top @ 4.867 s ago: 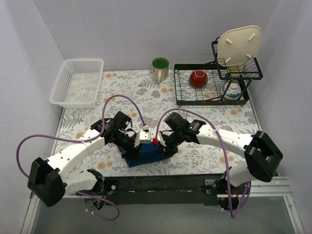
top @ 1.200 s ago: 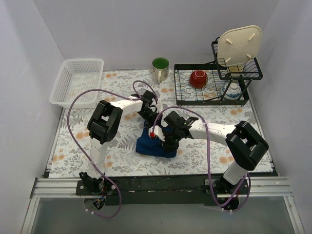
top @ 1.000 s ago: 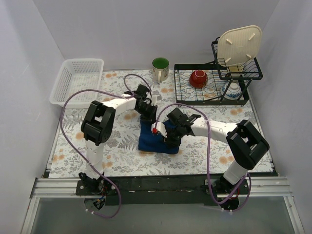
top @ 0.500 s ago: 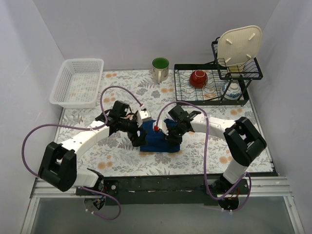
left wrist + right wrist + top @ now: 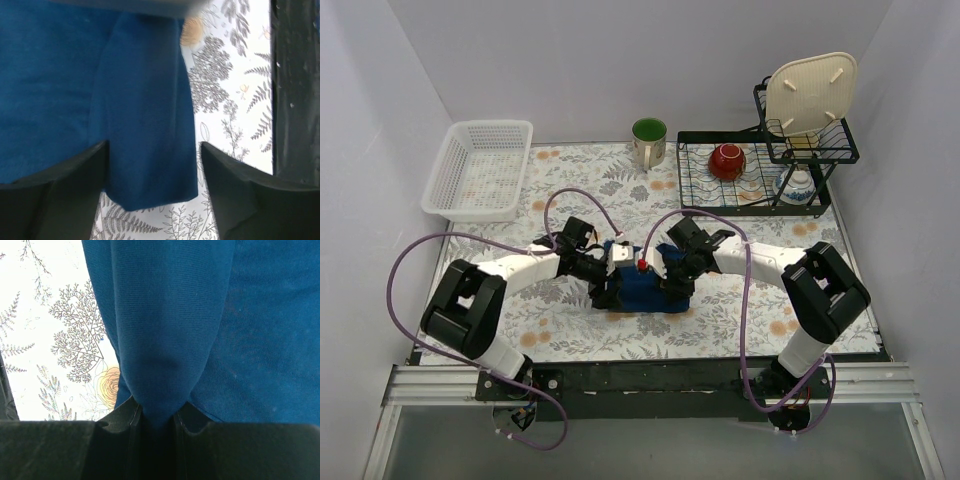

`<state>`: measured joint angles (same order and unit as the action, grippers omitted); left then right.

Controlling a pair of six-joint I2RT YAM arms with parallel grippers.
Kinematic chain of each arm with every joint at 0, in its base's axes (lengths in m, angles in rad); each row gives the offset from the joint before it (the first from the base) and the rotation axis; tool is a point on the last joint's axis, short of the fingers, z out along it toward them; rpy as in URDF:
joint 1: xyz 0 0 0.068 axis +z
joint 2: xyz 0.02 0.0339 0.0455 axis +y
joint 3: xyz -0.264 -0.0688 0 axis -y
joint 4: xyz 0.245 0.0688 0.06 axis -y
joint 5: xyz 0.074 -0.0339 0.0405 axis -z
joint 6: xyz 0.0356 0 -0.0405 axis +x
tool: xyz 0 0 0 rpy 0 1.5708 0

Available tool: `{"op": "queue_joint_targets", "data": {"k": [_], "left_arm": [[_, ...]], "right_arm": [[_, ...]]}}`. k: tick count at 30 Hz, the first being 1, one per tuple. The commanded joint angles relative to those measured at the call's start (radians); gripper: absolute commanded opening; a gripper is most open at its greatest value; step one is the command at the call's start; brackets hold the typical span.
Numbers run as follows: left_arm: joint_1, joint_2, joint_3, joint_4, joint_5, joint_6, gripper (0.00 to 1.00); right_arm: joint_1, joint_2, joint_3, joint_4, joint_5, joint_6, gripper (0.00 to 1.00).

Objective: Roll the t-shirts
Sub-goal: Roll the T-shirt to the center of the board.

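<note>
1 t-shirt (image 5: 642,291) | 1 bskt (image 5: 480,176) | 1 mug (image 5: 649,141) | 1 rack (image 5: 756,211) | 2 bowls (image 5: 727,160) (image 5: 798,187) | 1 board (image 5: 808,92)

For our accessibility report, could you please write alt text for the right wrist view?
The right pincer is shut on a bunched fold of the navy-blue t-shirt, which fills most of the frame. The floral-print table cover shows at left.

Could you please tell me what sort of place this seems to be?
Likely a mock household kitchen bench: a floral table, a dish rack holding a red bowl, a green mug.
</note>
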<state>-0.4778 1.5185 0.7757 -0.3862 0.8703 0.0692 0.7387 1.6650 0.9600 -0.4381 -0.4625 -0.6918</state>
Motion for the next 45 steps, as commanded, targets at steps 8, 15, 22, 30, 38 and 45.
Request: {"op": "queue_joint_targets", "data": {"k": [8,15,22,30,38,45], "left_arm": [[0.01,0.287,0.348,-0.697,0.151,0.231,0.0],[0.056,0.373,0.381,-0.783,0.156,0.225,0.0],[0.071,0.531,0.451,-0.843,0.147,0.244,0.0],[0.084,0.554,0.399,-0.726,0.046,0.225,0.0],[0.099,0.265,0.255,-0.375,-0.12,-0.009,0.39],[0.087,-0.106,0.203,-0.309,-0.131,0.004,0.59]], "right_arm": [[-0.028,0.076,0.049,-0.243,-0.056,-0.078,0.01],[-0.085,0.211,0.149,-0.505,-0.244,-0.265,0.01],[-0.127,0.406,0.281,-0.688,-0.326,-0.408,0.01],[-0.139,0.639,0.476,-0.841,-0.343,-0.479,0.01],[-0.137,0.706,0.542,-0.73,-0.269,-0.316,0.01],[-0.137,0.774,0.641,-0.714,-0.223,-0.258,0.01]]}}
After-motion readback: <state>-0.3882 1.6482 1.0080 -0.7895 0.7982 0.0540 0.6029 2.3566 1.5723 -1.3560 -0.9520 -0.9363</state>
